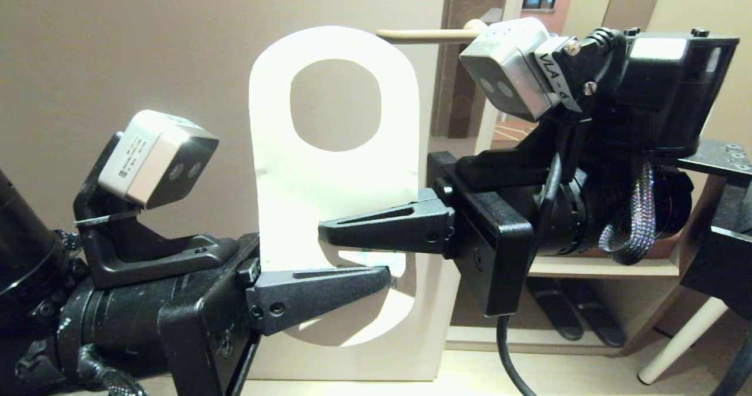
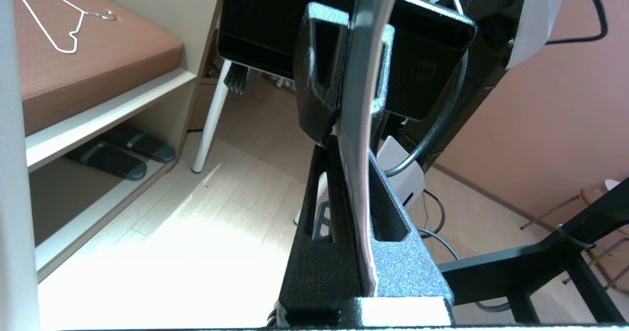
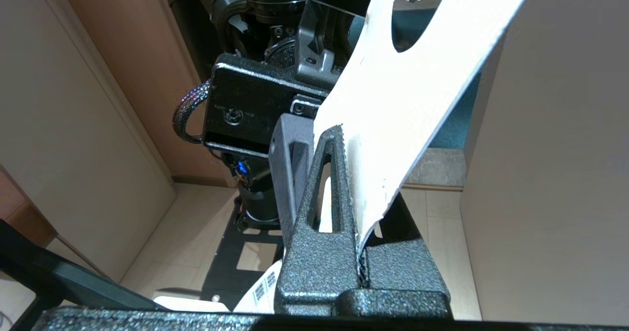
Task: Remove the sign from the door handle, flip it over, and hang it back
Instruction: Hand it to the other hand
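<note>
Sign (image 1: 329, 173): white face toward the head camera, held upright in mid-air at centre, oval hole at 12 o'clock of the card; off the door handle, its top edge just below and to the 9 o'clock side of the bar's rounded tip. No print readable on this face.
Door handle (image 1: 426, 34): slim beige bar, horizontal, at 1 o'clock of the sign; its inner end is hidden behind the right wrist camera.
Left hand (image 1: 376, 281): comes in from 8 o'clock, fingers pressed together on the sign's lower part. Left wrist view shows the card edge-on, pinched between both fingers (image 2: 393, 252).
Right hand (image 1: 329, 231): comes in from 3 o'clock, level, clamped on the sign at mid-height, just above the left hand. Right wrist view shows the card's edge squeezed between the fingers (image 3: 329, 208).
Hands to each other: stacked close, right over left, fingertips pointing opposite ways; both grip the same card.
Door (image 1: 117, 90): plain beige panel behind the sign.
Shelf unit (image 1: 599, 267): at 4 o'clock, dark slippers (image 1: 573, 311) on its bottom level.
Wire clothes hanger (image 2: 59, 19): thin, white, lying on a brown cushion (image 2: 98, 66), seen from the left wrist.
Floor (image 2: 196, 233): pale wood boards.
</note>
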Robot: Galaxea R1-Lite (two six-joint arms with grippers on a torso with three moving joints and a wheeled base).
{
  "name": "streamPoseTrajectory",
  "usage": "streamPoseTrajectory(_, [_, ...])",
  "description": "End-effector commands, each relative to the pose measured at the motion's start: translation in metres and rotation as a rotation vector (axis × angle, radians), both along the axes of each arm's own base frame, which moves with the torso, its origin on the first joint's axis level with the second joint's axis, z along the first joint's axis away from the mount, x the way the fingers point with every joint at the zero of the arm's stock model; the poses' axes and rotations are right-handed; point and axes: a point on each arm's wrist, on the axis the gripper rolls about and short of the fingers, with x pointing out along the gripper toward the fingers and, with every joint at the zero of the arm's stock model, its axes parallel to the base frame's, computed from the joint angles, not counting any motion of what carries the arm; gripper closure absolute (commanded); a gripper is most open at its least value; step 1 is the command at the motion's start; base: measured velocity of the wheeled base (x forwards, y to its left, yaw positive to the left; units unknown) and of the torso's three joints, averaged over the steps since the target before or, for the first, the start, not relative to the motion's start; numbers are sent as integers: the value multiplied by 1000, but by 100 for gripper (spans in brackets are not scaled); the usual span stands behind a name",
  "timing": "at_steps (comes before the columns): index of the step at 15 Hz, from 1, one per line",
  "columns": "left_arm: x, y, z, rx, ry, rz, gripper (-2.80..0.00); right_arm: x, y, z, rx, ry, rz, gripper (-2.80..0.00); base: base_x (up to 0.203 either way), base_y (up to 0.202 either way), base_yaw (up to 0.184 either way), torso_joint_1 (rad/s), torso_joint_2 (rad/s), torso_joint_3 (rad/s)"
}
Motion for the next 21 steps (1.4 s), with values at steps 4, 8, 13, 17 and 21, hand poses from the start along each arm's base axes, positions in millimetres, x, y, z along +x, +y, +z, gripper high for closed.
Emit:
streamPoseTrajectory(4, [0, 3, 3, -13, -10, 9, 0, 0, -1, 5, 12, -10, 3, 0, 0, 0, 0, 0, 0, 0])
streamPoseTrajectory(8, [1, 3, 2, -9, -7, 9, 0, 0, -1, 5, 14, -10, 3, 0, 0, 0, 0, 0, 0, 0])
streamPoseTrajectory(13, [1, 2, 1, -7, -6, 6, 0, 1, 1, 8, 40, -32, 5, 0, 0, 0, 0, 0, 0, 0])
streamPoseTrajectory(17, [2, 2, 1, -5, -4, 7, 0, 2, 1, 7, 37, -32, 1, -280, 0, 0, 0, 0, 0, 0])
streamPoseTrajectory(21, [2, 1, 0, -3, -2, 6, 0, 1, 1, 7, 38, -31, 1, -280, 0, 0, 0, 0, 0, 0])
